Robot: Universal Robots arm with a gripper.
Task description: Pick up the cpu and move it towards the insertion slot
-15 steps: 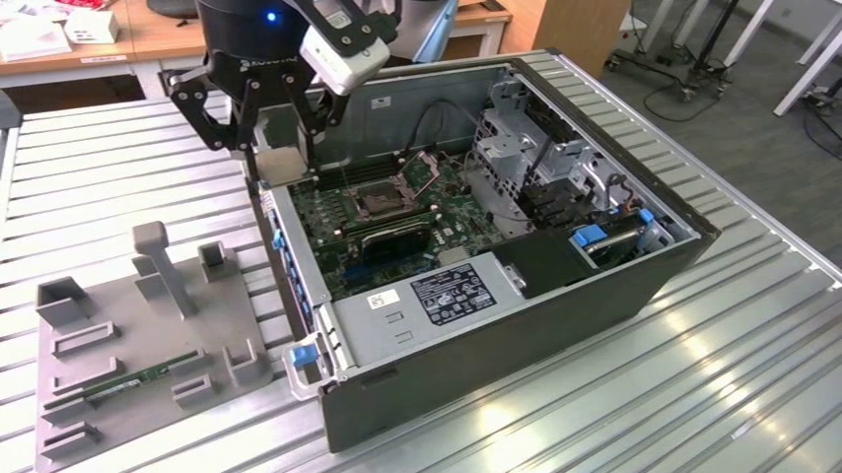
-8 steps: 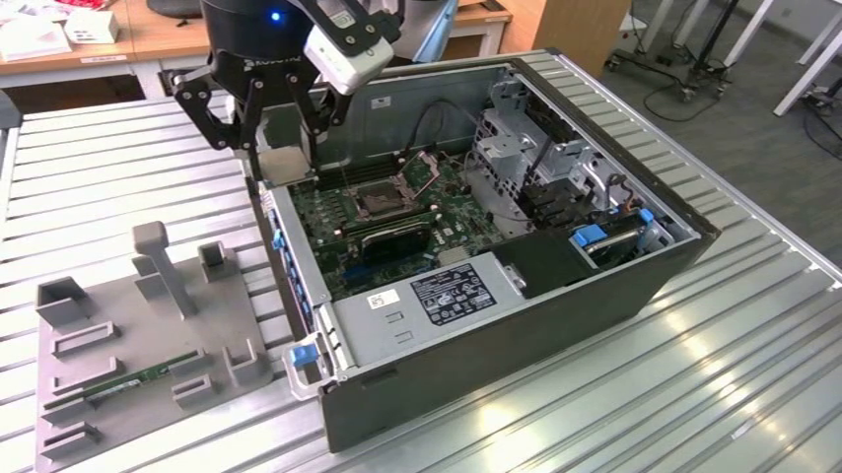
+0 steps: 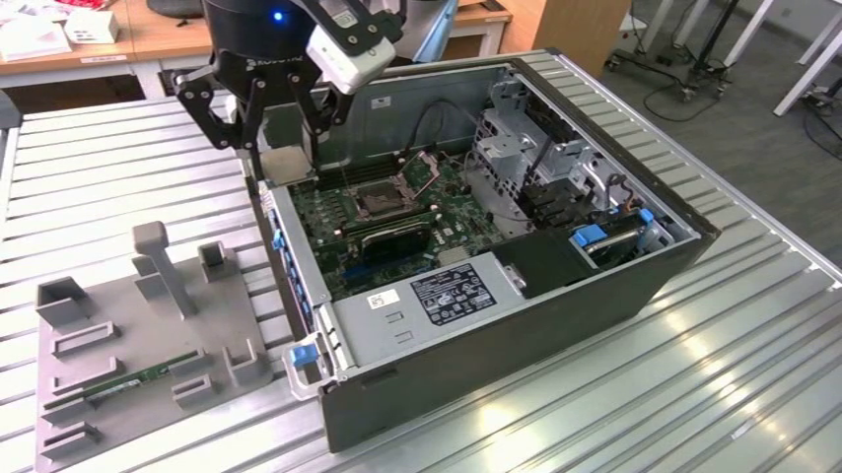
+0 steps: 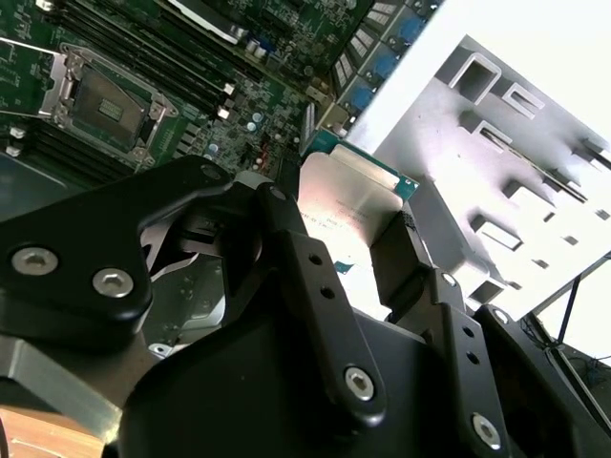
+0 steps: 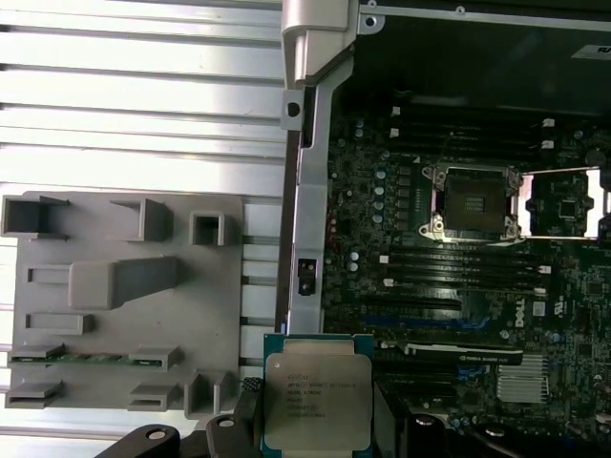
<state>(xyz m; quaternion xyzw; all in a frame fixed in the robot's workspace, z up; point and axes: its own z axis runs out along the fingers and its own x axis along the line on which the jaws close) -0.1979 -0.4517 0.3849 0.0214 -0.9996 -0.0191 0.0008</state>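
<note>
Carrying step. The gripper point(image 3: 287, 158), fingers clamped on the chip point(image 5: 317, 401), holds it above the computer case's point(image 3: 566, 296) left wall, well short of the open socket point(image 5: 473, 200); the next move needs travel across the board and squaring over the socket.

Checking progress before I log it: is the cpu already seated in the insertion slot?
No: in the first wrist view the cpu is held in the gripper over the case's edge, and the insertion slot lies open and bare.
</note>
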